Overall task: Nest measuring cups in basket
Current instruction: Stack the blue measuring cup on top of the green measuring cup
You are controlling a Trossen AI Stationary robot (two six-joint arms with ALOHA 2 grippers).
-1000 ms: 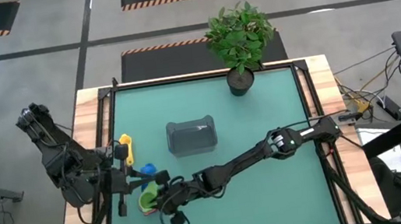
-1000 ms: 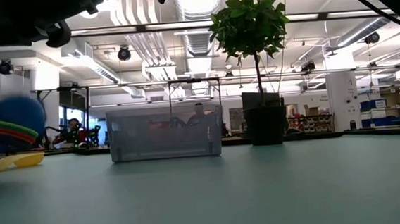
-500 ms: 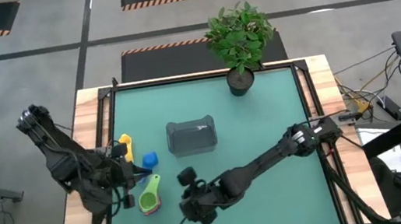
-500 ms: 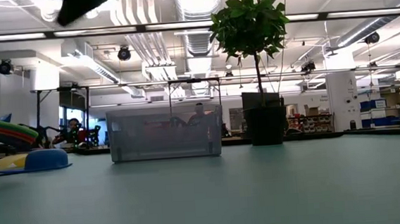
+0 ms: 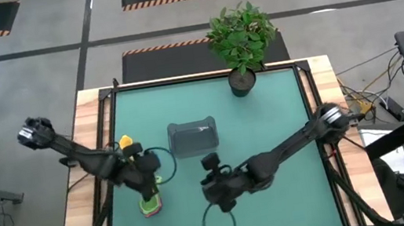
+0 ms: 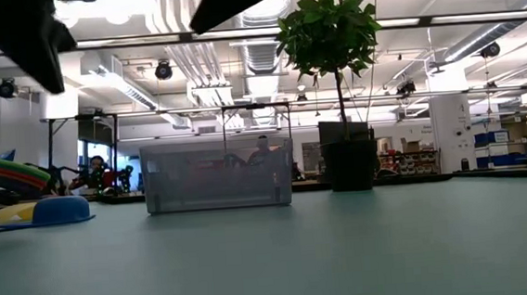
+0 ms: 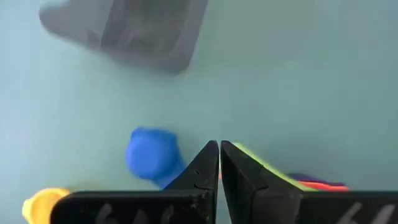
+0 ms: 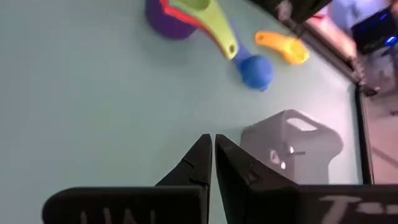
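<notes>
The measuring cups (image 5: 150, 205) lay as a part-nested stack on the teal table (image 5: 266, 120), toward the left edge, with a blue cup (image 7: 152, 154) and a yellow cup (image 5: 125, 143) loose beside it. None was in the basket (image 5: 193, 136), which sat near mid-table at about two o'clock from the stack. The stack's handles pointed roughly toward twelve.

The left gripper (image 5: 150, 176) hung just above the stack, the cups at about six o'clock from it; its fingers were pressed together on nothing. The right gripper (image 5: 215, 193), likewise closed and empty, was well apart at the stack's three o'clock, so the left arm looked the nearer.

Both wrist views showed the purple bottom cup (image 8: 169, 14); the low view showed the basket standing level.
</notes>
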